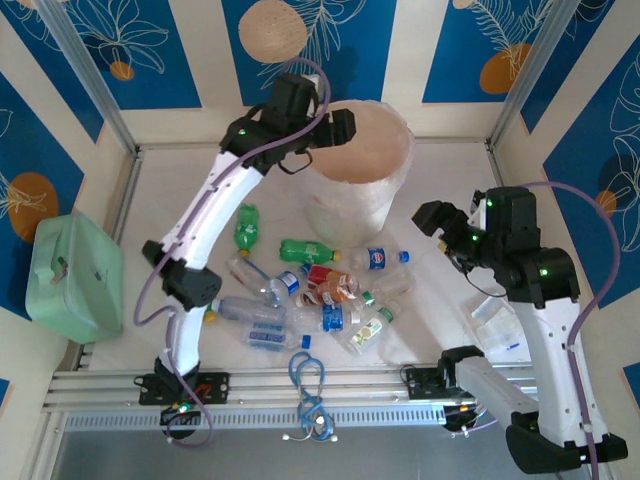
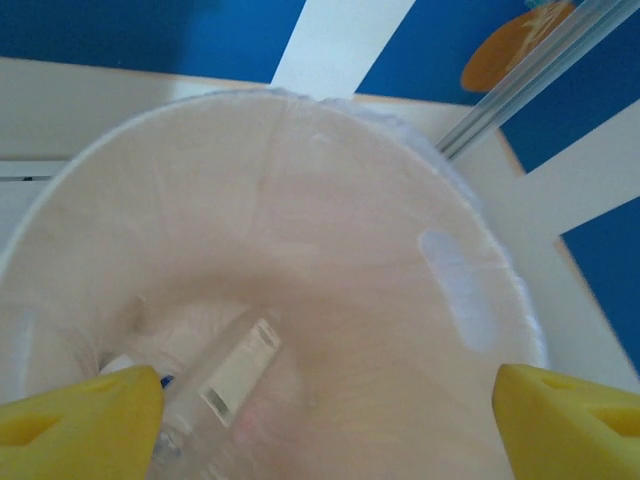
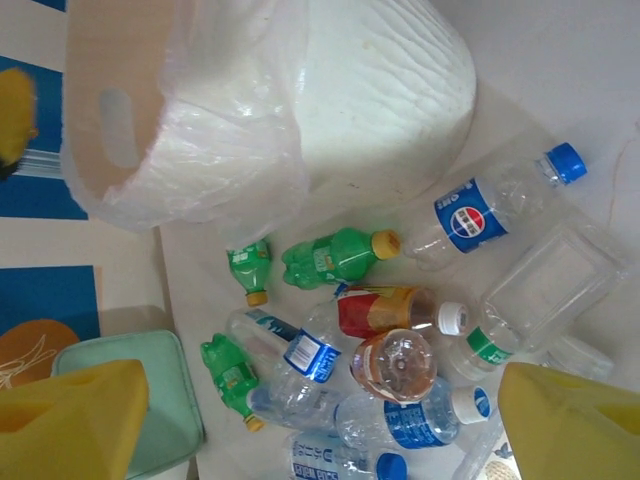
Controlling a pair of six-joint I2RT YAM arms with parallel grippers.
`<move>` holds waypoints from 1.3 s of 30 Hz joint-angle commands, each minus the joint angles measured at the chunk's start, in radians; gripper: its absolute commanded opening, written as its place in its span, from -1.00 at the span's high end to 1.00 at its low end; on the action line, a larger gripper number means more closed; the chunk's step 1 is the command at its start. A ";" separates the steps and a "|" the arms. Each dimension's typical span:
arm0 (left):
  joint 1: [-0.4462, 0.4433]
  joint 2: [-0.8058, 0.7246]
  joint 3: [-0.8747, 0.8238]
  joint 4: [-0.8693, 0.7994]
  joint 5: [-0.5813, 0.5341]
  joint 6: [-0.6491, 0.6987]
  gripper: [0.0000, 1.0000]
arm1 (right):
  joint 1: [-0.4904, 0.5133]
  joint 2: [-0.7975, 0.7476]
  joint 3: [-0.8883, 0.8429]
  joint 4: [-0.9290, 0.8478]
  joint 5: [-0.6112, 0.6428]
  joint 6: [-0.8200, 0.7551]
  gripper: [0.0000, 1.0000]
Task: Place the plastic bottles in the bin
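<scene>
The bin (image 1: 352, 208), a round pale bucket with a white bag liner, stands at the table's back centre. My left gripper (image 1: 335, 125) hangs over its rim, open. In the left wrist view its yellow fingers (image 2: 80, 415) are spread wide above the bin's inside wall (image 2: 330, 200). A clear bottle with a white label (image 2: 238, 372) lies at the bottom. Several plastic bottles (image 1: 310, 295) lie piled on the table in front of the bin: green ones (image 3: 335, 255), a red-labelled one (image 3: 385, 310) and a blue-labelled one (image 3: 470, 215). My right gripper (image 1: 440, 225) hovers open, right of the pile (image 3: 325, 420).
A mint-green box (image 1: 70, 275) sits at the left edge. A blue cable loop (image 1: 308, 380) lies on the front rail. A clear plastic tray (image 3: 550, 270) lies right of the pile, close to my right arm (image 1: 530, 290).
</scene>
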 commanded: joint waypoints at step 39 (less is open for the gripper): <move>0.326 -0.925 -1.380 0.250 0.199 -0.186 -0.83 | 0.457 0.274 -0.536 0.600 -0.078 0.275 -0.83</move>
